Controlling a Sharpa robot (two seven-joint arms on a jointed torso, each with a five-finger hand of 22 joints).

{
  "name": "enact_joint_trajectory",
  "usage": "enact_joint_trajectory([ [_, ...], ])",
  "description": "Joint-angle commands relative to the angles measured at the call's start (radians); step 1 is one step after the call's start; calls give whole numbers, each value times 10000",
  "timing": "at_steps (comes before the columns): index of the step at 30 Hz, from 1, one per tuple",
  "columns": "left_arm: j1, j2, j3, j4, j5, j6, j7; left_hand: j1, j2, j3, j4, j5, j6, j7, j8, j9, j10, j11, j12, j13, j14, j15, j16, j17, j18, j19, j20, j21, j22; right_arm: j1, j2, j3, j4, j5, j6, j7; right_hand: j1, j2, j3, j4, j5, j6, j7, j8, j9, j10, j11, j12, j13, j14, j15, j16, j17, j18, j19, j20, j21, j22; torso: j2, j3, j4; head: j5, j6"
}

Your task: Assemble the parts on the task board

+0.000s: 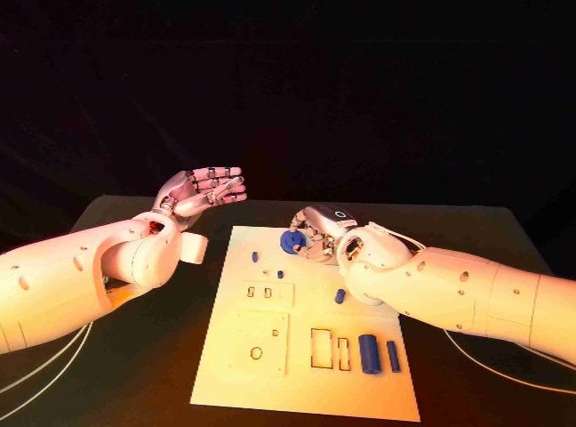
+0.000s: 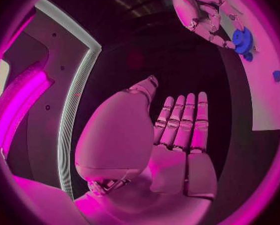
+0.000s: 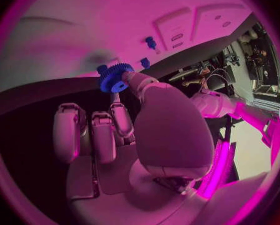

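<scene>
The white task board (image 1: pixel 308 374) lies in the middle of the table. A blue gear (image 1: pixel 290 240) sits at the board's far end; in the right wrist view the gear (image 3: pixel 115 77) is pinched between the thumb and a finger of my right hand (image 1: pixel 320 233). The left wrist view shows the gear (image 2: pixel 242 39) beside those fingertips (image 2: pixel 224 37), over the board. My left hand (image 1: pixel 205 191) is raised off the board's far left corner, with its fingers straight and side by side (image 2: pixel 183 122), holding nothing.
Two small blue pegs (image 1: pixel 255 256) (image 1: pixel 281 273) stand on the board's far half, and a short blue piece (image 1: pixel 340 295) lies near its middle. Two blue cylinders (image 1: pixel 368 353) (image 1: pixel 393 356) lie beside rectangular slots (image 1: pixel 324 349) at the near right.
</scene>
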Motion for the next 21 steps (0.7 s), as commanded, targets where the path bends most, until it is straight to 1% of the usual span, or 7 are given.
enact_joint_trajectory([
  [1,13,23,9,43,-5,174,43,69,1,-30,8,11,73,839,59,9,-6,12,31,14,-80,-14,-32,-11,-37,-42,-21,-33,16,-53,115,-1,-62,-138,283,-55,-40,83,50,-23,33,145,-99,473,204,61,-13,47,-3,844,-64,40,1683,-65,61,-27,45,554,4,5,-10,31,-18],
  [2,13,24,9,45,-5,172,46,69,1,-30,8,11,73,839,59,9,-6,12,31,14,-80,-14,-32,-11,-37,-42,-21,-33,16,-68,153,-1,-86,-135,303,-59,-40,83,50,-23,33,145,-99,473,204,61,-13,47,-3,844,-64,40,1683,-65,61,-27,45,554,4,2,-9,33,-13],
  [6,13,28,9,58,-7,165,56,71,1,-35,14,10,73,841,62,9,-5,12,32,13,-80,-14,-35,-14,-38,-41,-20,-34,16,-122,309,-6,-230,-126,386,-106,-40,83,50,-23,33,145,-99,473,204,61,-13,47,-3,844,-64,40,1683,-65,61,-27,45,554,-2,12,-18,77,-30],
  [10,13,29,9,72,-10,163,53,71,1,-35,14,10,73,841,62,9,-5,12,32,13,-80,-14,-35,-14,-38,-41,-20,-34,16,-154,419,-11,-397,-124,422,-152,-61,71,65,-25,31,129,-93,465,200,69,-8,51,8,847,-61,44,1696,-65,58,-27,41,552,3,5,-7,60,-28],
  [12,13,30,9,76,-10,163,52,74,3,-40,18,9,73,842,65,10,-3,13,33,13,-80,-14,-37,-16,-38,-41,-20,-35,16,-167,472,-12,-484,-123,430,-169,-61,71,65,-25,31,129,-93,465,200,69,-8,51,8,847,-61,44,1696,-65,58,-27,41,552,-4,5,-12,68,-36],
  [21,14,37,9,75,-11,169,39,79,5,-45,23,9,73,841,70,10,-1,13,35,13,-81,-13,-41,-20,-39,-42,-20,-36,16,-232,693,-22,-750,-110,520,-169,-75,60,76,-29,30,116,-89,459,197,65,-4,46,3,847,-58,44,1695,-66,61,-26,44,557,-7,18,-17,77,-25],
])
